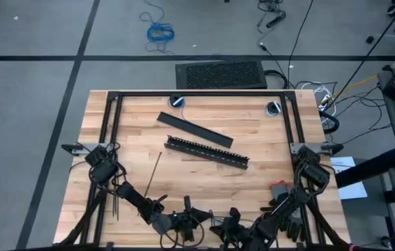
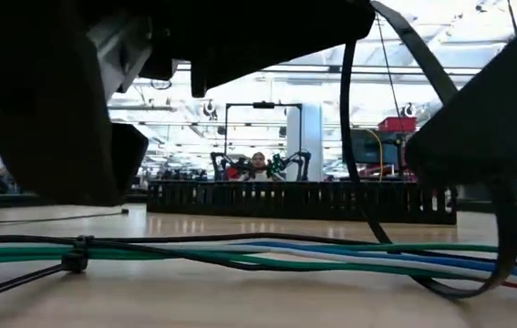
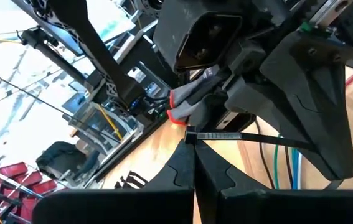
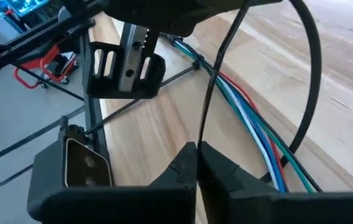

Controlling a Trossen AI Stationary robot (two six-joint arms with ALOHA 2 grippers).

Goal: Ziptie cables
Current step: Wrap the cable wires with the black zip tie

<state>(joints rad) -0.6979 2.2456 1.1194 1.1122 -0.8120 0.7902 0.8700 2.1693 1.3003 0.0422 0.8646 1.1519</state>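
The cables (image 2: 285, 251), thin blue, green, pale and red wires (image 4: 251, 118), lie along the table's near edge under both grippers. One black ziptie (image 4: 196, 64) is closed round them, its tail lying on the wood. A second ziptie (image 4: 313, 68) curves in a wide slack loop that goes under the cables (image 2: 477, 290). My left gripper (image 3: 195, 155) and my right gripper (image 4: 198, 149) meet at the near middle (image 1: 207, 224), each shut on this second ziptie. Loose zipties (image 1: 152, 174) lie flat on the left half of the table. My left gripper pinches the looped ziptie between its two fingertips, right at the small square head (image 3: 190, 135). The strip runs on down from there toward the other gripper, clear of the table. My right gripper pinches the ziptie's thin strip (image 4: 202, 134) between its fingertips, lying across it. From the fingers the strip rises to my left gripper. The loop beyond hangs slack, with its bottom under the cables.
A black slotted bar (image 1: 207, 151) and a flat black bar (image 1: 194, 130) lie slanted across the table's middle. A pair of grey and black gloves with red cuffs lies by the right arm. A black frame (image 1: 197, 93) borders the table's far and side edges.
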